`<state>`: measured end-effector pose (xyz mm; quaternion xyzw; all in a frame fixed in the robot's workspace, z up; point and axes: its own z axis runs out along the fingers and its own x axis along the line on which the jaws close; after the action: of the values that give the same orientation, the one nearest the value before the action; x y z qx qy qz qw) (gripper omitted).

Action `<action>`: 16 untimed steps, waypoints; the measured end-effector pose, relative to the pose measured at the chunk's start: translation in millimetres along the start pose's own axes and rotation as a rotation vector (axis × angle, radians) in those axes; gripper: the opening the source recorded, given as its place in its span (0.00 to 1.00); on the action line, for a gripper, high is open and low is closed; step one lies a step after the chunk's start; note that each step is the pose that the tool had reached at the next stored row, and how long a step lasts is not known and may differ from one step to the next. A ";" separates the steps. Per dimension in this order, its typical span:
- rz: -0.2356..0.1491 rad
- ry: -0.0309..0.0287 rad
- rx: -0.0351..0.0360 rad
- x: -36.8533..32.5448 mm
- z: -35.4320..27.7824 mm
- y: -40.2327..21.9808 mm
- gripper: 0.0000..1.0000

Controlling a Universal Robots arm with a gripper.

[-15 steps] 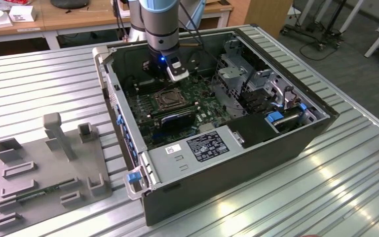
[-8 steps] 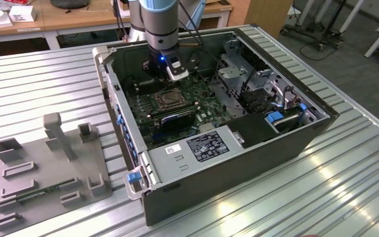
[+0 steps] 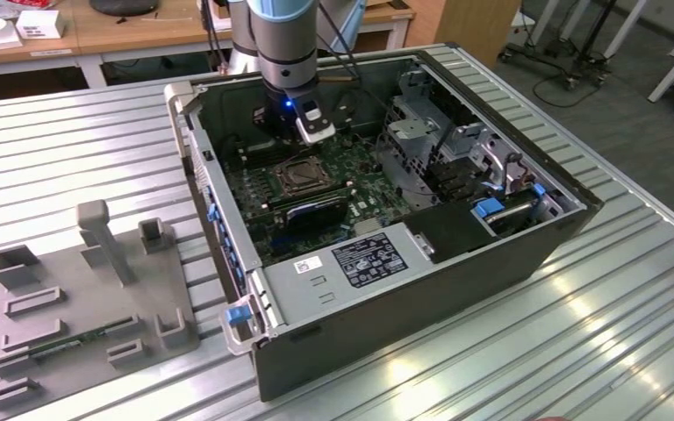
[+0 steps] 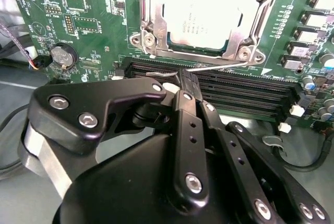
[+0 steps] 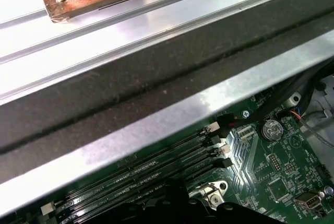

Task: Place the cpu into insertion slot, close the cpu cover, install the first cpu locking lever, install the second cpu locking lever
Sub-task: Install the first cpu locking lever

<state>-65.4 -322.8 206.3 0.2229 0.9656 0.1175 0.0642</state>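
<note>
The cpu (image 4: 204, 14) already sits in the insertion slot (image 4: 147, 12), with the cpu cover (image 4: 259, 12) down around it. The tool (image 4: 189, 84), fingers pressed together, grips a thin locking lever (image 4: 216, 66) not yet latched.

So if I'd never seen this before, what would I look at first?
Probably the open computer case on the ribbed metal table, with the robot arm reaching down into it. In the second wrist view, the black tool hangs just over the green board, right beside the cpu, which sits in its socket under the cpu cover. At the exterior view's left lies a grey holder tray.
</note>
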 end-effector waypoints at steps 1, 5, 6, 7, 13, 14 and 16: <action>0.000 -0.0001 -0.0002 0.0 0.6 -0.1 0.11; 0.000 -0.0009 -0.0003 0.4 5.3 -1.5 0.11; 0.000 -0.0011 -0.0002 0.5 6.4 -1.8 0.11; 0.000 -0.0012 -0.0002 0.6 7.5 -2.1 0.11; 0.000 -0.0013 -0.0005 0.9 9.2 -2.2 0.11; 0.000 -0.0012 -0.0006 0.9 9.2 -2.0 0.11; 0.000 -0.0011 -0.0009 1.1 9.3 -1.6 0.11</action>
<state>-65.3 -321.9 196.8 0.2230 0.9655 0.1178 0.0648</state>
